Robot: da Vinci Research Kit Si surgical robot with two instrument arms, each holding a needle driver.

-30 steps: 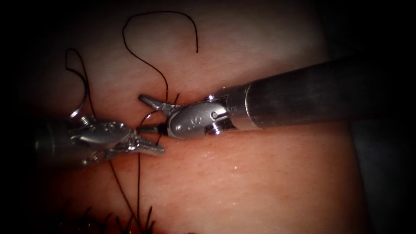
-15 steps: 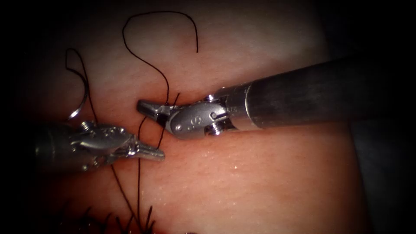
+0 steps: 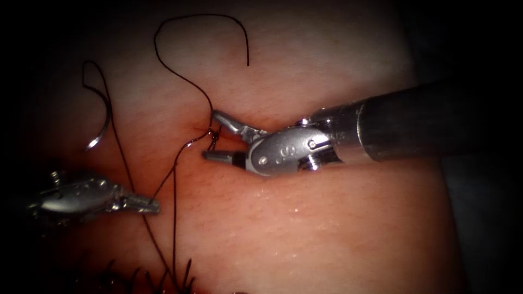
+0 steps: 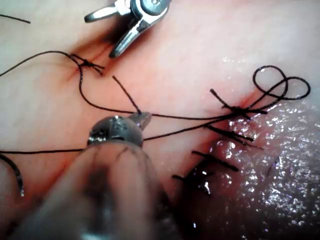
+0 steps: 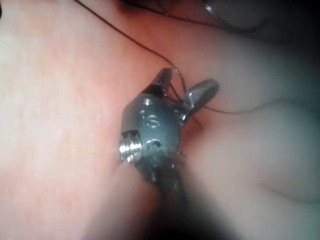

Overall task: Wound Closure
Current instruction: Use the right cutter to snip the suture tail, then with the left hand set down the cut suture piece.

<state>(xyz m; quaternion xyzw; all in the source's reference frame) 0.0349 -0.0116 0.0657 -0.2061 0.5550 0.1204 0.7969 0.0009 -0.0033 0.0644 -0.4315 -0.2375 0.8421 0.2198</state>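
Observation:
My right tool (image 3: 213, 136) stands open, one jaw on each side of a small knot (image 3: 211, 132) in the dark thread (image 3: 163, 38) on the tissue (image 3: 327, 218); it holds nothing. In the right wrist view the right tool (image 5: 185, 90) is open too, with thread strands between the jaws. Low on the left, my left tool (image 3: 152, 206) is shut on a strand of thread that runs up toward the knot. The left wrist view shows the left tool (image 4: 142, 117) gripping that strand, a short free end sticking out. The curved needle (image 3: 102, 122) lies free on the tissue, left of the knot.
Several earlier stitches with cut thread ends (image 3: 163, 277) sit at the bottom, and as stitches (image 4: 225, 135) beside glistening wet tissue in the left wrist view. A long loose thread tail curls above the knot. The right tool's shaft (image 3: 425, 122) crosses from the right.
The right tool's jaws closed at the knot, then opened again and drew back to the right. The left tool moved left and down, taking its strand of thread with it.

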